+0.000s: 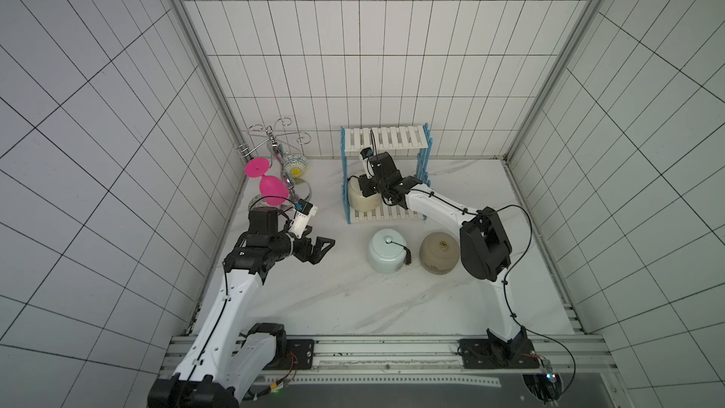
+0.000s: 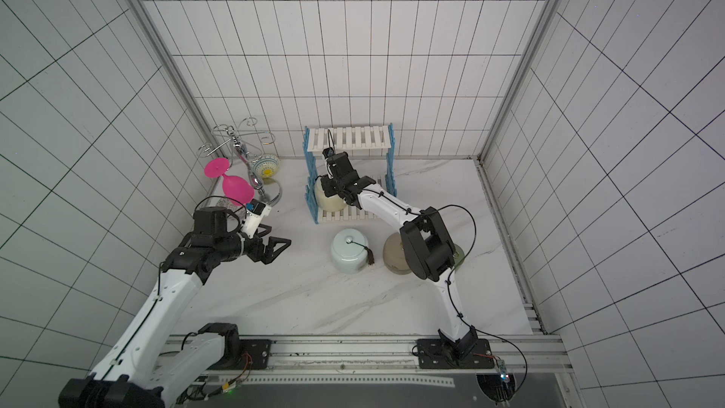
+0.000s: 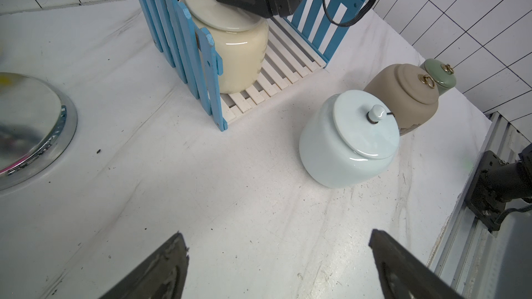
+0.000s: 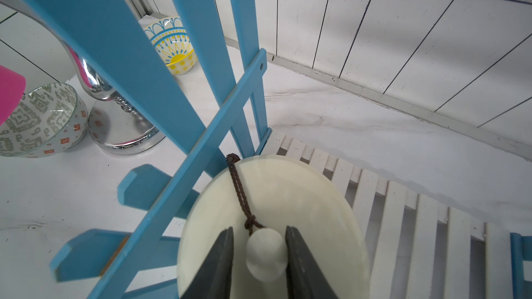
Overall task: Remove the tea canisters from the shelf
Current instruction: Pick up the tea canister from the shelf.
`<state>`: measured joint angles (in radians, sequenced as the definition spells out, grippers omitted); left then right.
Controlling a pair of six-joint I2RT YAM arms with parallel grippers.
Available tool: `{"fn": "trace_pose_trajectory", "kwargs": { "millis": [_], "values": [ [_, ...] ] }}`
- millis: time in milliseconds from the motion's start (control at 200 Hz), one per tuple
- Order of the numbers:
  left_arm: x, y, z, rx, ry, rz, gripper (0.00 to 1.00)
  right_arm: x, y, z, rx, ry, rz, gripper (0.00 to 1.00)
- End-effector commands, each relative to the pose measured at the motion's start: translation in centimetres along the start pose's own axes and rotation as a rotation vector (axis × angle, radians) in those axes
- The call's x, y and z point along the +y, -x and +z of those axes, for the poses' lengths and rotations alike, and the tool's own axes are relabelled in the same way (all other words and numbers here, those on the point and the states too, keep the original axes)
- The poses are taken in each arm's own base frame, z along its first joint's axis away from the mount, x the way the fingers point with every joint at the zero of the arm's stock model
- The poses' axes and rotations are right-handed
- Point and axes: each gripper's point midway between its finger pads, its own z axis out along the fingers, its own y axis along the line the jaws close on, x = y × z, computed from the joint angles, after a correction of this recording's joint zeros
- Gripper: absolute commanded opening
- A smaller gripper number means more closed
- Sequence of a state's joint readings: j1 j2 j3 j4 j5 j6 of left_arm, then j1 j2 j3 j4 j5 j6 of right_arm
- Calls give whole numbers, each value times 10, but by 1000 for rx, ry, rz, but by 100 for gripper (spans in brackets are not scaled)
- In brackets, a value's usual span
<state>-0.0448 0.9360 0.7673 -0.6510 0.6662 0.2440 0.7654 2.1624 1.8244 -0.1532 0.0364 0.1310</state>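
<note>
**Lid May Lift Alone**

The cream canister (image 1: 363, 198) sits on the lower board of the shelf (image 4: 426, 225), at the end just beside 1 blue side frame (image 4: 123, 64). The right gripper (image 4: 259, 230) straddles the knob (image 4: 264, 254) of its lid (image 4: 305, 197), jaws slightly apart, unclamped. Lifting by the knob could pull off only the lid.

Robot lab cell, tiled walls (image 1: 353, 52), marble tabletop (image 1: 333, 292)

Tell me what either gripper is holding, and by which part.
Nothing yet: the right gripper brackets the lid knob of the cream canister, gap showing; left gripper hangs open.
</note>
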Motion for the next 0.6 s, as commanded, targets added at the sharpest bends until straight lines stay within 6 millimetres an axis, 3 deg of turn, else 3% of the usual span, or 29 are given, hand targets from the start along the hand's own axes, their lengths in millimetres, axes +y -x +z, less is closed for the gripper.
{"fn": "trace_pose_trajectory", "kwargs": {
  "millis": [0, 205, 390, 595],
  "values": [
    [-2, 1, -2, -6, 4, 17, 99, -12, -13, 14, 1, -32, -6, 27],
    [-3, 1, -2, -6, 2, 18, 99, -12, -9, 12, -36, -31, -27, 0],
    [-3, 1, -2, -5, 1, 20, 99, -5, 12, -7, -86, -9, -34, 0],
    [-2, -1, -3, 4, 9, 21, 99, 10, 35, -42, -132, 22, -52, 0]
  ]
}}
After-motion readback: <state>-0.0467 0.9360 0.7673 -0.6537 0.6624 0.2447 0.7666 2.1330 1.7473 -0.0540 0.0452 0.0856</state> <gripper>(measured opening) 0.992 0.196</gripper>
